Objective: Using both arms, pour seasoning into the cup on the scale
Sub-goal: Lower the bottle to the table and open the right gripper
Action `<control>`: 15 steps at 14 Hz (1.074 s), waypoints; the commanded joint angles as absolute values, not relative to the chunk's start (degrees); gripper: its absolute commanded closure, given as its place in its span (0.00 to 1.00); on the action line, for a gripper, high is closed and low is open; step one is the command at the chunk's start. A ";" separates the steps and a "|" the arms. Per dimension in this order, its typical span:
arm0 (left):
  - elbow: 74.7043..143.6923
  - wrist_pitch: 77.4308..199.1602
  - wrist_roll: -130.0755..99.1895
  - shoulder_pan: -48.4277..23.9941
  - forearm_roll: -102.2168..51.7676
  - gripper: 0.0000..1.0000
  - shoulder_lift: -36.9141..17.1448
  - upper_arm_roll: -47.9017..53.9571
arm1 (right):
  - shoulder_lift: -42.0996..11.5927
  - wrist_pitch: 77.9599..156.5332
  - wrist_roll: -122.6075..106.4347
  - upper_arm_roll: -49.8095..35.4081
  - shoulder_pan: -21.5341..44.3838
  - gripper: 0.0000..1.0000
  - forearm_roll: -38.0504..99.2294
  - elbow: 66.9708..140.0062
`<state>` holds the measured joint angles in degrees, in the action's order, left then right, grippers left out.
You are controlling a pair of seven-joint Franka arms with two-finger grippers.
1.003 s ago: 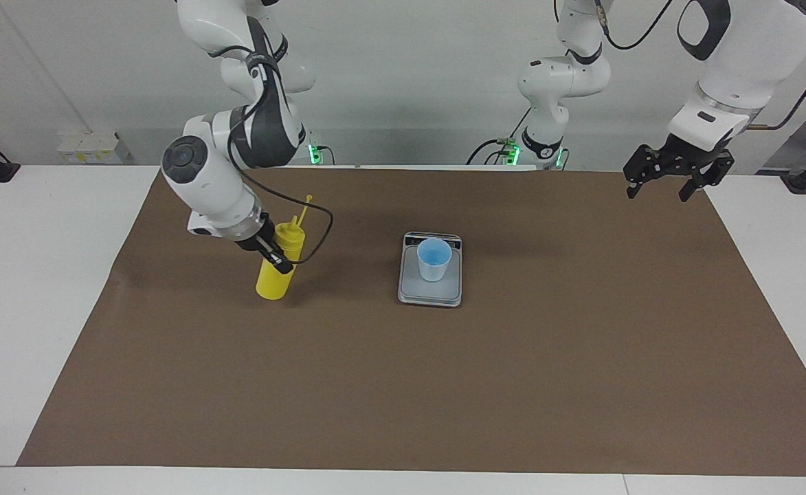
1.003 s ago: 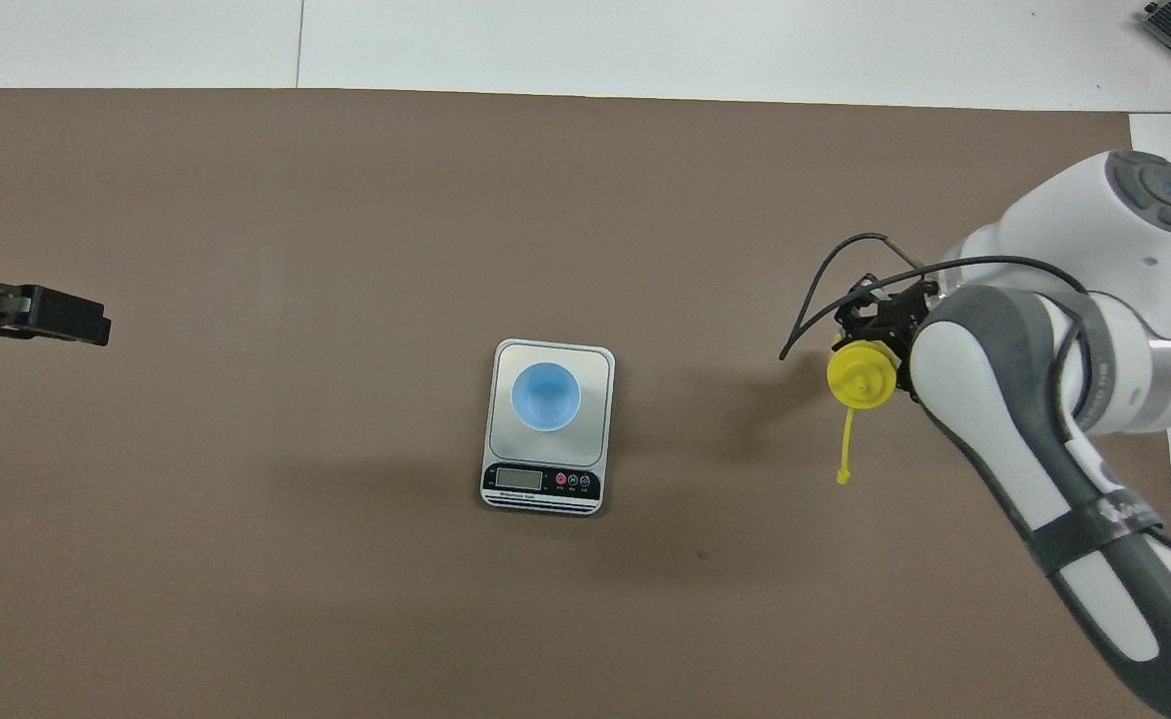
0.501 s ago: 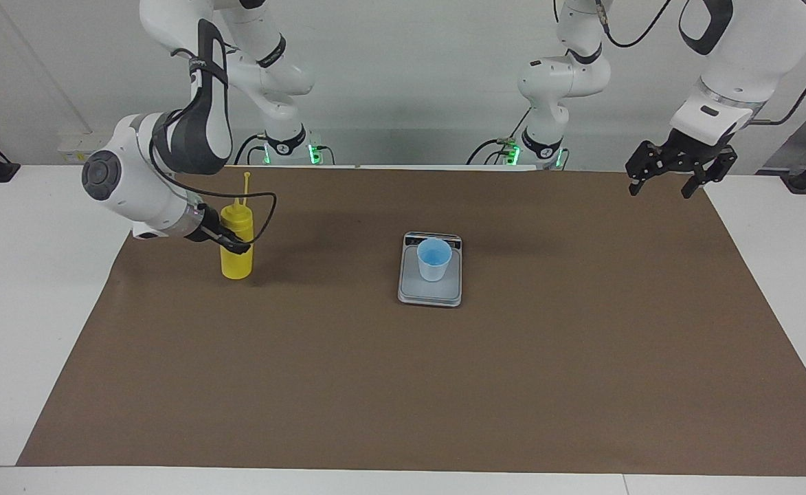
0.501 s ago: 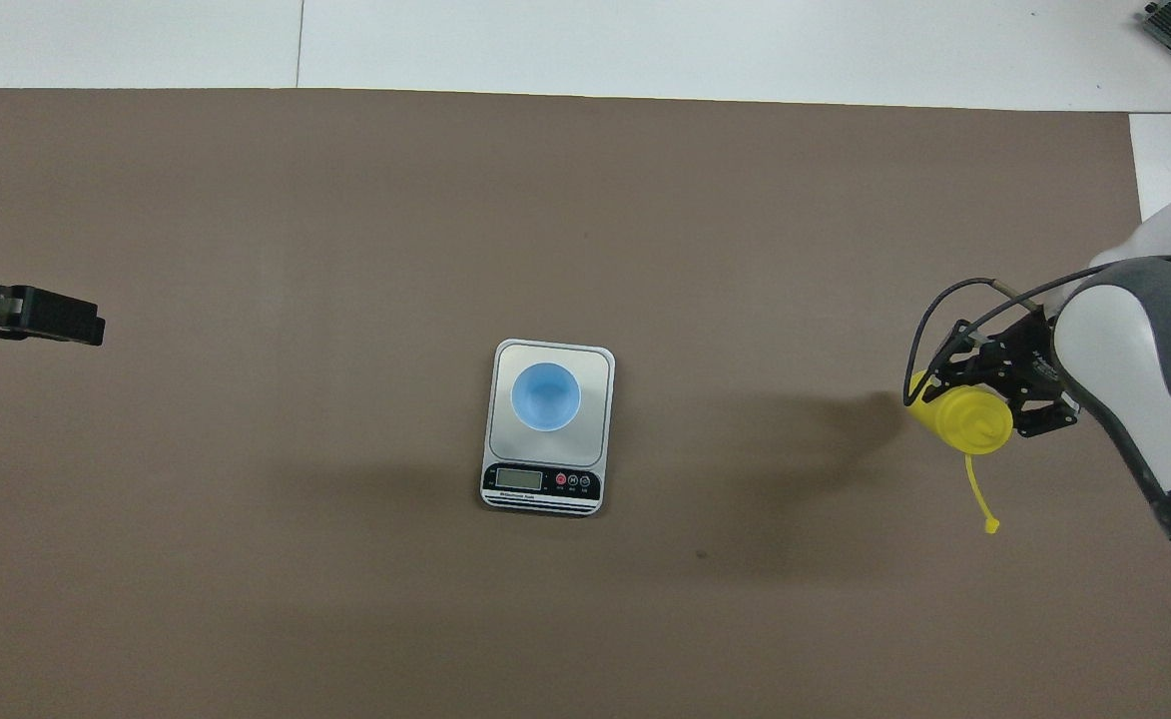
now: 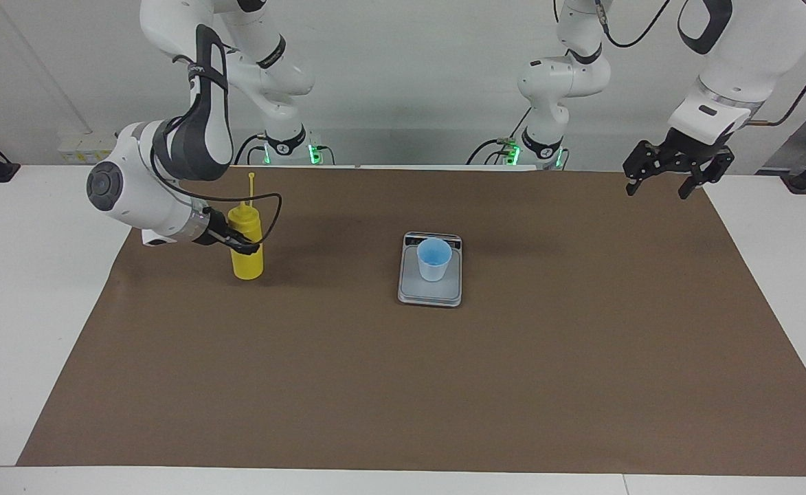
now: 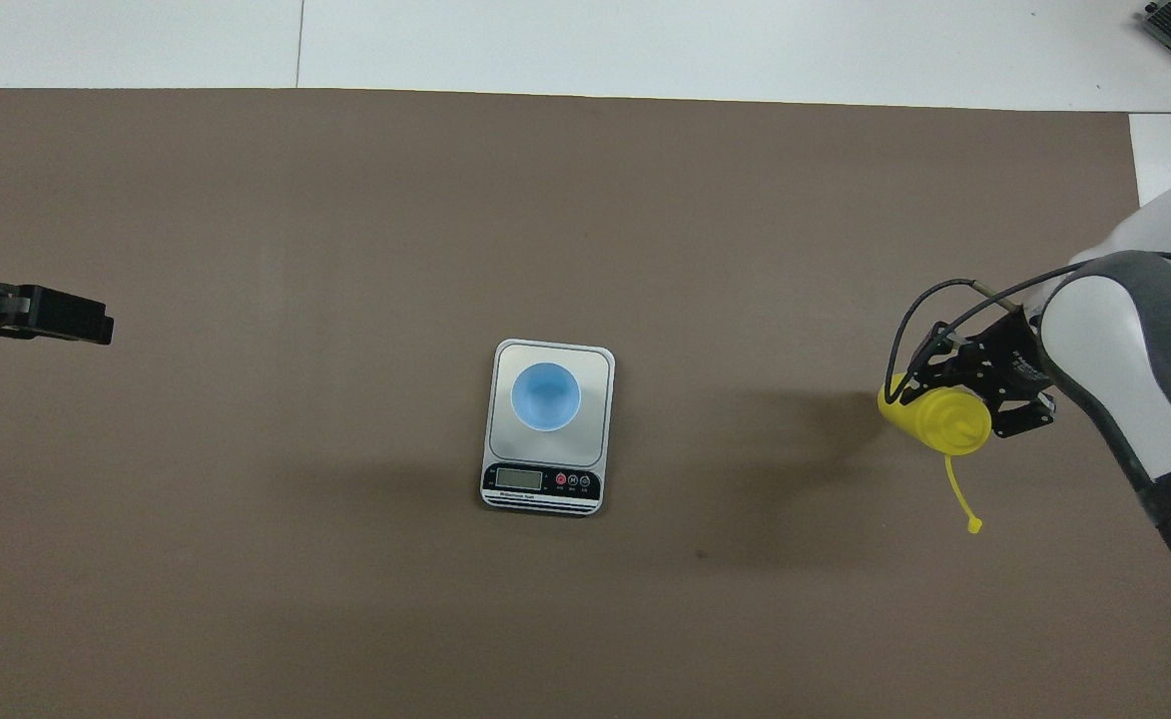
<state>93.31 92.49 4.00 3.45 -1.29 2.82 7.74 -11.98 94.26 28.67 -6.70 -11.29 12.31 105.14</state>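
Standing upright at the left of the facing view, the bottle (image 5: 247, 246) is being gripped around its middle by the right hand (image 5: 236, 239), its strap pointing up. At frame centre, the cup (image 5: 434, 258) is sitting on the scale (image 5: 430, 292), well apart from the bottle. The left hand (image 5: 675, 169) is being held open over the tabletop's (image 5: 403, 385) upper right corner, waiting.

One seasoning bottle (image 5: 247, 242); one cup (image 5: 434, 259); one scale (image 5: 430, 287); two arms (image 5: 189, 130).
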 commanded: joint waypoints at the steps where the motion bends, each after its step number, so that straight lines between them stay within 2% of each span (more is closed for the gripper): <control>1: 94.57 92.55 4.22 3.51 -1.85 0.00 4.22 7.73 | -11.95 92.81 27.42 -6.86 -11.51 1.00 13.71 104.50; 11: 94.57 92.55 4.22 4.22 -1.85 0.00 4.22 7.73 | -12.04 87.80 27.68 -6.94 -11.51 1.00 16.35 104.15; 13: 94.57 92.55 4.22 4.13 -1.76 0.00 4.22 7.73 | -14.14 88.59 27.69 -6.86 -11.78 1.00 16.35 103.80; 15: 94.57 92.55 4.22 4.13 -1.76 0.00 4.22 7.73 | -18.16 86.41 27.51 -6.86 -13.26 1.00 15.47 98.91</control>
